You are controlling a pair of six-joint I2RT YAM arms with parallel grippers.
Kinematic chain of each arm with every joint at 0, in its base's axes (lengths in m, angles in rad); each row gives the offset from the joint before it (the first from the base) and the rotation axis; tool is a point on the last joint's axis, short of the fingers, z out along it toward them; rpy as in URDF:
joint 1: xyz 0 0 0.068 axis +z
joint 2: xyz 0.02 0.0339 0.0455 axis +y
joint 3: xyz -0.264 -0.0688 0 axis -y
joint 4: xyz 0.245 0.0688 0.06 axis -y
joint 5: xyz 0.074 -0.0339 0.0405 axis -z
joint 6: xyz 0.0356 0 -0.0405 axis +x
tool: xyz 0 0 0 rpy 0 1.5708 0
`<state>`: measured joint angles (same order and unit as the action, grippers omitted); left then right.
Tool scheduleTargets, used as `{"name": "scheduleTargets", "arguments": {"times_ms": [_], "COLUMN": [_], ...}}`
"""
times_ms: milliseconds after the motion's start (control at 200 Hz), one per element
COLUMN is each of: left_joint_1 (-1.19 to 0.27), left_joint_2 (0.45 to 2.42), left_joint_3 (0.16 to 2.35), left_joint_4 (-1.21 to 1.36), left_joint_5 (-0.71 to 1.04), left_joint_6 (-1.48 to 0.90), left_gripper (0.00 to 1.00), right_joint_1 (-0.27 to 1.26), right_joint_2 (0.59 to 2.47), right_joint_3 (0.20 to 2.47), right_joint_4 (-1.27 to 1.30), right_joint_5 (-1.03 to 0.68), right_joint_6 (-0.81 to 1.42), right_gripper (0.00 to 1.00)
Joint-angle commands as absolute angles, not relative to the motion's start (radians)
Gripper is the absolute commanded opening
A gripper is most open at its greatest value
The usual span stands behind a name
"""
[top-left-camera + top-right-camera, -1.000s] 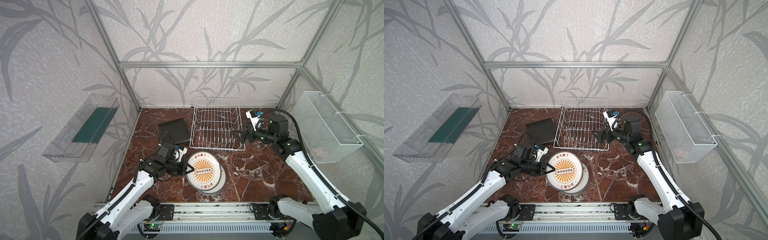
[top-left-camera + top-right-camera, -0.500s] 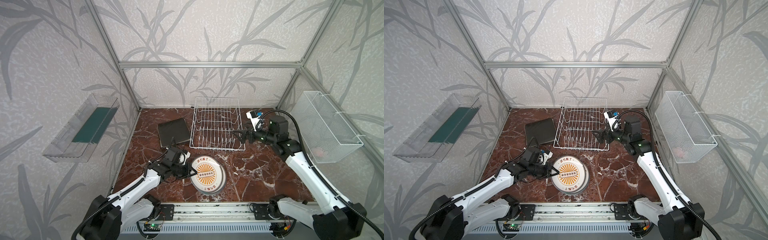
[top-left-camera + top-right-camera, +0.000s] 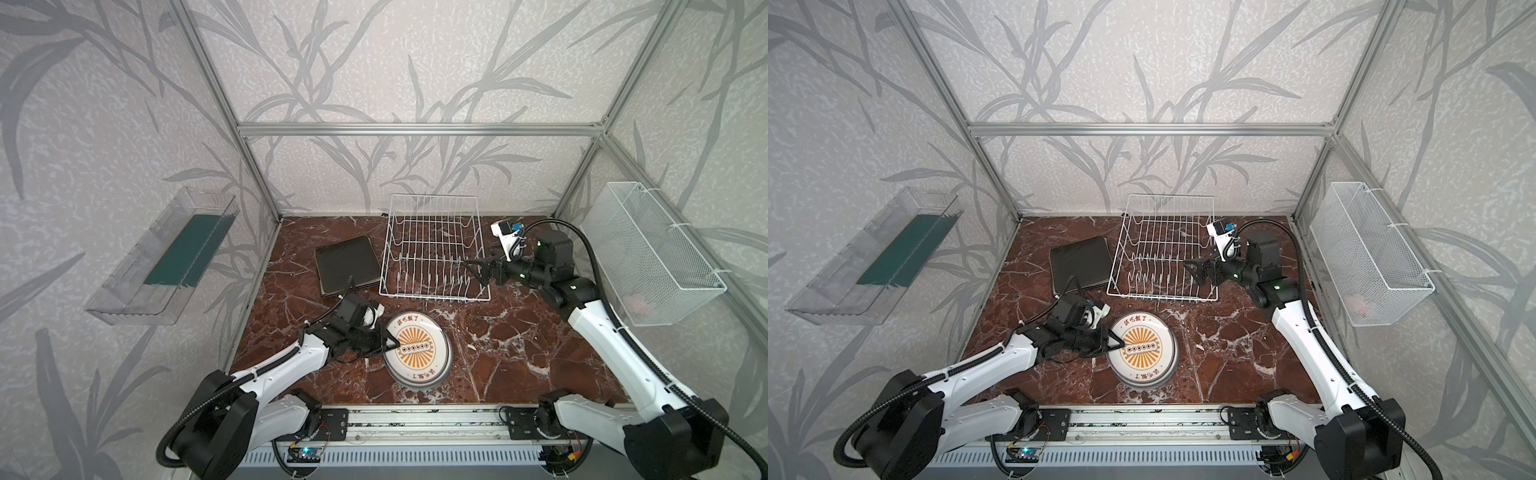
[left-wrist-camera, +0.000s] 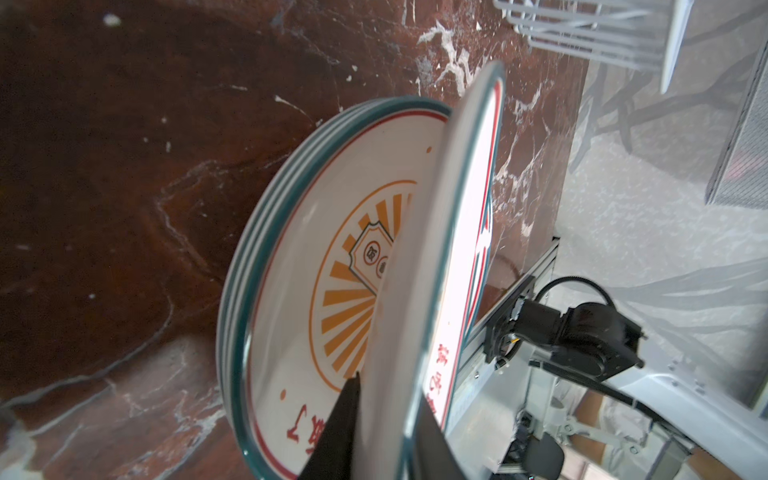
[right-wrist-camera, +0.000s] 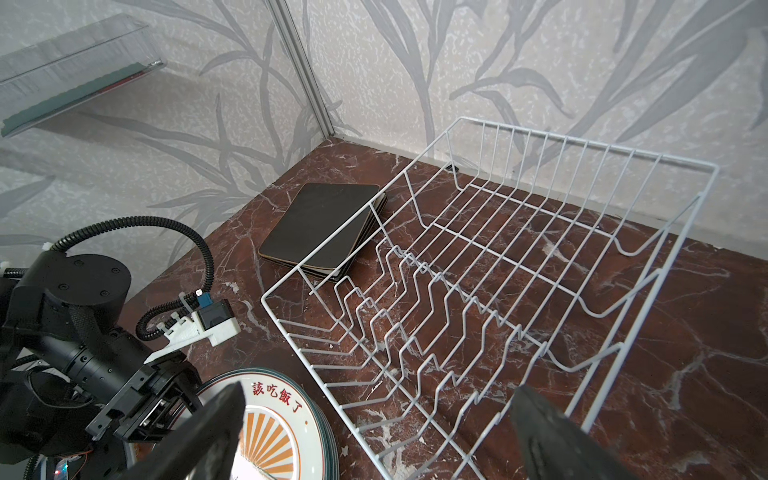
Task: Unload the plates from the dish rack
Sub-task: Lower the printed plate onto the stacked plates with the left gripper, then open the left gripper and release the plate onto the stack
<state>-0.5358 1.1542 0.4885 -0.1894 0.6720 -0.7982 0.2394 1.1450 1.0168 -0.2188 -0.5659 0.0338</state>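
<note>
Straddling the left edge of the top round plate (image 4: 415, 291), the left gripper (image 3: 392, 343) had one finger under it and one over its face, and whether it pinched or had let go could not be told from any view. That plate sat tipped up off the stack of round plates (image 4: 282, 291) on the marble table (image 3: 519, 345), in front of the bare dish rack (image 3: 434, 266), with the square plates (image 3: 347, 270) piled black side up just beside the rack's left side. Over the rack's near right corner hung the right gripper (image 3: 476, 270), jaws spread wide, nothing between them.
</note>
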Motion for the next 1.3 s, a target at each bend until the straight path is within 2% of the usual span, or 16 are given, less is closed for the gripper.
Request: {"name": "scheduleTargets", "arguments": {"times_ms": [0, 125, 250, 350, 380, 635, 840, 1030, 1295], "left_joint_1": [-0.541, -0.54, -0.54, -0.544, -0.544, -0.543, -0.544, -0.545, -0.545], "left_joint_2": [1.16, 1.159, 1.163, 1.164, 1.163, 1.126, 1.168, 1.212, 1.194], "left_joint_3": [0.505, 0.517, 0.553, 0.596, 0.61, 0.709, 0.759, 0.761, 0.908], "left_joint_4": [-0.187, -0.218, -0.273, -0.338, -0.362, -0.565, -0.654, -0.616, -0.795], "left_joint_5": [0.697, 0.682, 0.669, 0.658, 0.656, 0.61, 0.603, 0.615, 0.529], "left_joint_6": [-0.787, -0.778, -0.763, -0.738, -0.73, -0.66, -0.608, -0.617, -0.558], "left_gripper": [0.36, 0.48, 0.79, 0.95, 0.98, 0.99, 0.99, 0.99, 0.99], "right_joint_1": [0.239, 0.241, 0.24, 0.24, 0.241, 0.24, 0.239, 0.239, 0.239], "right_joint_2": [1.149, 1.146, 1.144, 1.146, 1.147, 1.154, 1.178, 1.18, 1.166], "right_joint_3": [1.003, 1.0, 1.003, 1.005, 1.004, 0.999, 1.02, 1.024, 1.03], "right_joint_4": [-0.184, -0.182, -0.181, -0.179, -0.178, -0.179, -0.204, -0.205, -0.22], "right_joint_5": [-0.568, -0.566, -0.568, -0.571, -0.571, -0.559, -0.528, -0.526, -0.463], "right_joint_6": [0.042, 0.043, 0.042, 0.043, 0.043, 0.041, 0.057, 0.059, 0.009], "right_gripper": [0.99, 0.99, 0.99, 0.99, 0.99, 0.99, 0.99, 0.99, 0.99]}}
